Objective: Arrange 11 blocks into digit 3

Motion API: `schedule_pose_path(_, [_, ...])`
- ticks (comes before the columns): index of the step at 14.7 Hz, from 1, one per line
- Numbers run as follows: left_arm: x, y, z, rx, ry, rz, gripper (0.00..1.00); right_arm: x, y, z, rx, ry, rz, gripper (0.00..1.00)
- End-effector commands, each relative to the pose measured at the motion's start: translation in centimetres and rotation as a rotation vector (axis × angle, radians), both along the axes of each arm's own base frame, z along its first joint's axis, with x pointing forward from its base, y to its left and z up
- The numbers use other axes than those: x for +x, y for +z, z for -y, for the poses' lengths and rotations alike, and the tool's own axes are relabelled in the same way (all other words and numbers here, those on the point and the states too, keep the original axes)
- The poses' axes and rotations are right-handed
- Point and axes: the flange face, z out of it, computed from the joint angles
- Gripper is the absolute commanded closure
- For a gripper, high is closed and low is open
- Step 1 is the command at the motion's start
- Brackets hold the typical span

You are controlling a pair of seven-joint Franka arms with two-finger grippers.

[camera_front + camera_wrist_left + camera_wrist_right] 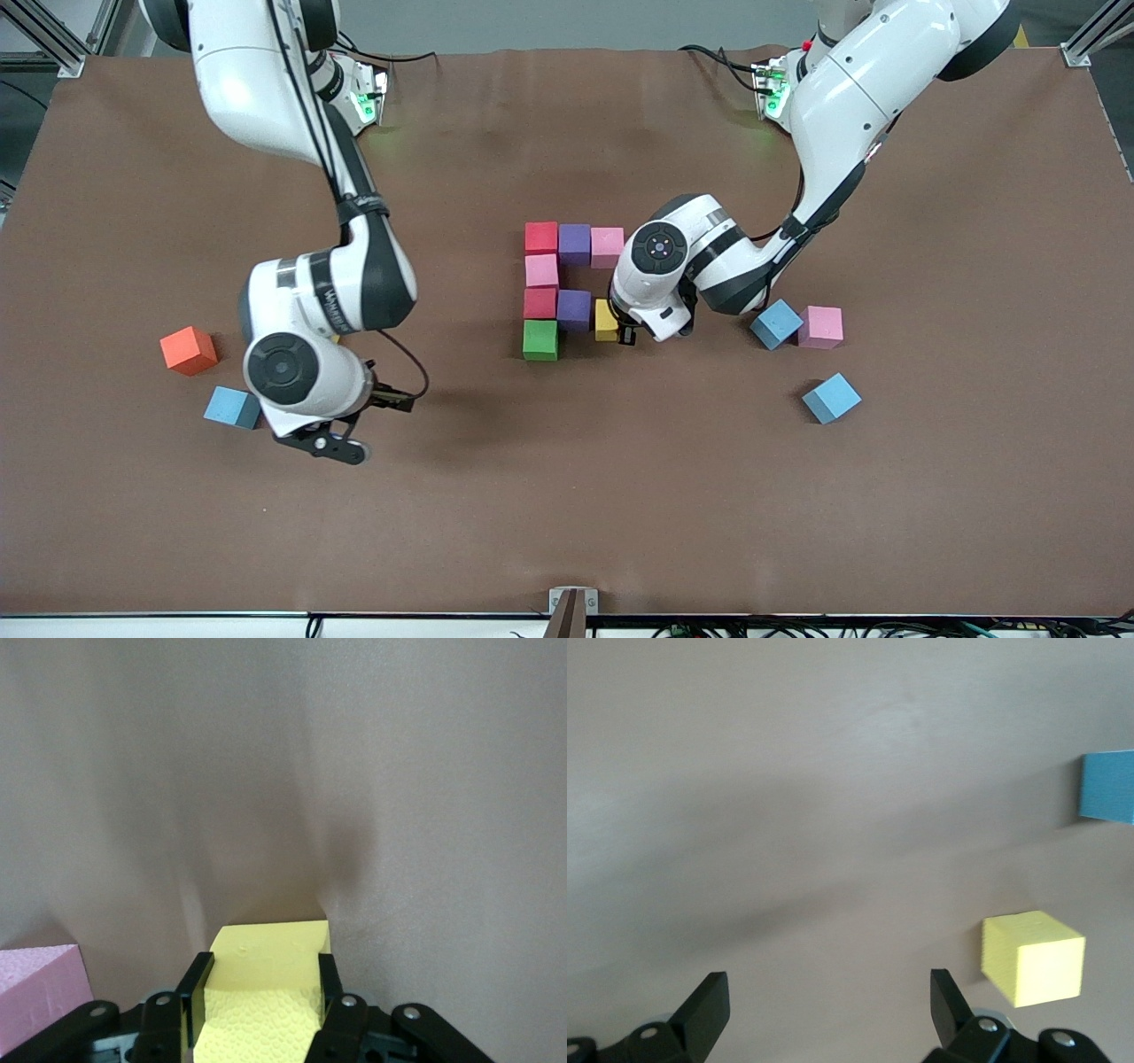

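Step in hand: the left gripper [627, 335] had its jaws closed on a yellow block [606, 320], holding it down at the worktop [567, 496] right beside the purple block [574, 309] of the figure's middle row.
Figure: red block [541, 237], a second purple block [575, 243] and a pink block [607, 246] formed the top row; another pink block [541, 270], a second red block [539, 302] and the green block [540, 340] ran down the column nearer the front camera.
Judgement: the middle bar was being finished; roughly seven of eleven sat in place, the yellow making eight.
Next move: it looked like the left jaws needed to part and lift straight up, without nudging the purple neighbour.
Right gripper [828, 997]: jaws spread wide, empty, hovering over bare worktop near a light blue block [233, 408]; a second yellow block [1031, 957] showed in its wrist view.
Spares: toward the left arm's end from the figure lay a light blue block [776, 322] touching a pink block [821, 327], with another light blue block [831, 398] nearer the camera.
Orange cube [189, 350]: beside the right arm, not part of the figure.
Hard to tell: the second yellow was almost wholly hidden under the right arm in the front view.
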Motion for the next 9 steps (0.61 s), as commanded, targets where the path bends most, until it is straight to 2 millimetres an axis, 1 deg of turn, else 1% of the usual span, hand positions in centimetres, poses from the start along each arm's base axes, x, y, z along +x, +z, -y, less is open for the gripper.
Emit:
schedule_pose_path(1, [-0.3, 0.4, 0.1, 0.004, -0.017, 0.021, 0.51, -2.6, 1.3, 4.6, 0.078, 0.033, -0.028, 0.00])
schedule_pose_path(2, [-0.4, 0.4, 0.2, 0.003, -0.018, 0.021, 0.51, -3.2, 1.5, 6.2, 0.102, 0.037, -0.034, 0.00])
schedule_pose_path(3, [-0.5, 0.4, 0.3, 0.003, -0.021, 0.021, 0.51, -4.1, 1.4, 8.2, 0.123, 0.018, -0.045, 0.00])
schedule_pose_path(4, [-0.7, 0.4, 0.6, 0.003, -0.023, 0.019, 0.51, -4.9, 1.3, 9.3, 0.144, 0.009, -0.053, 0.00])
schedule_pose_path(6, [-0.7, 0.5, 0.7, 0.002, -0.020, 0.020, 0.51, -6.2, 0.7, 9.7, 0.173, 0.010, -0.080, 0.00])
schedule_pose_path(9, [-0.7, 0.4, 0.6, 0.003, -0.018, 0.019, 0.51, -8.0, -0.8, 10.2, 0.165, 0.037, -0.106, 0.00])
